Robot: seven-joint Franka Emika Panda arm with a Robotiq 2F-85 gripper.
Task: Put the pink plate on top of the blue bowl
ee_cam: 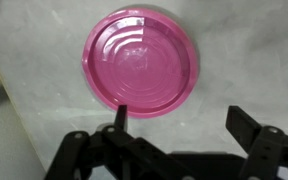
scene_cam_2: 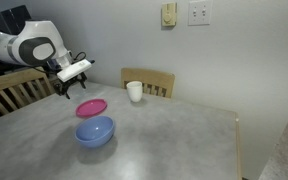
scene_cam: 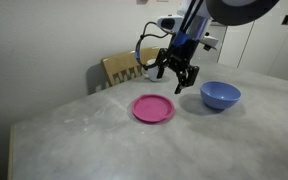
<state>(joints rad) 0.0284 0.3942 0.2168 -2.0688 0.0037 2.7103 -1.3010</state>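
The pink plate [scene_cam: 153,108] lies flat on the grey table, also in an exterior view [scene_cam_2: 91,107] and filling the top of the wrist view [ee_cam: 140,62]. The blue bowl [scene_cam: 220,95] stands upright beside it, apart from it; it also shows in an exterior view [scene_cam_2: 95,131]. The bowl is out of the wrist view. My gripper [scene_cam: 176,79] hangs high above the plate's near side, open and empty. In the wrist view [ee_cam: 184,120] its two fingers are spread wide just below the plate's rim.
A white mug [scene_cam_2: 134,91] stands at the table's far edge by a wooden chair [scene_cam_2: 149,80]. Another wooden chair [scene_cam_2: 14,88] is beside the arm's base. The grey table [scene_cam_2: 174,130] stretches wide past the bowl. A wall is behind.
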